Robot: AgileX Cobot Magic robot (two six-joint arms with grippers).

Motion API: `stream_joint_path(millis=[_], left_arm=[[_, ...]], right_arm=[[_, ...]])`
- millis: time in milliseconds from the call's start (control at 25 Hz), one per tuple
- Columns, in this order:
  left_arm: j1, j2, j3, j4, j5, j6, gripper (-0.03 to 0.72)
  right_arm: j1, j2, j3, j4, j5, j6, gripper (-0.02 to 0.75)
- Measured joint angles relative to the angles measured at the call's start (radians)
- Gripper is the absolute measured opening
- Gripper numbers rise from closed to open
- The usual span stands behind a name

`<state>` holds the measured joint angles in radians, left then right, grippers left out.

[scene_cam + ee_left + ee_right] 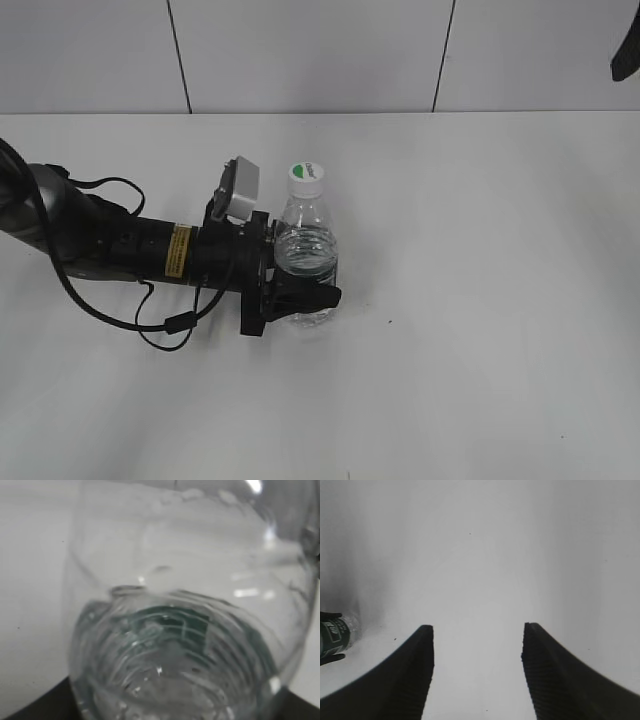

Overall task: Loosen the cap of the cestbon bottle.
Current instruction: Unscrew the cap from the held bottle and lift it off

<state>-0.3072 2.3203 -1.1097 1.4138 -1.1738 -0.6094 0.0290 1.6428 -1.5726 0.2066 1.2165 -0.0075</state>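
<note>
The cestbon bottle (305,255), clear plastic with water inside, stands upright near the middle of the white table. Its white cap (305,176) with a green mark sits on the neck. My left gripper (300,290) is shut on the bottle's lower body, its black jaws around the label band. The left wrist view is filled by the bottle (185,630) seen very close, with the green label showing through the water. My right gripper (477,635) is open and empty above the bare table. A bit of the bottle's green label (334,636) shows at that view's left edge.
The white table (500,300) stretches to the right and front of the bottle. A white wall runs along the back. A black part of the right arm (627,50) shows at the top right corner. A cable (160,325) loops beside the left arm.
</note>
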Motion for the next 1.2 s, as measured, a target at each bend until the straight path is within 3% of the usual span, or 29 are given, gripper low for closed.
stream_joint_path(millis=[160, 760, 1200], left_arm=[[0.0, 0.0, 0.0, 0.001, -0.003, 0.0, 0.407], [-0.072, 0.0, 0.0, 0.009, -0.002, 0.024, 0.407], [-0.085, 0.0, 0.001, 0.006, 0.009, 0.03, 0.406]], right_arm=[[0.043, 0.0, 0.0, 0.016, 0.0, 0.014, 0.433], [0.381, 0.104, -0.021, 0.042, 0.002, 0.146, 0.433], [0.51, 0.195, -0.033, 0.129, 0.003, 0.208, 0.412]])
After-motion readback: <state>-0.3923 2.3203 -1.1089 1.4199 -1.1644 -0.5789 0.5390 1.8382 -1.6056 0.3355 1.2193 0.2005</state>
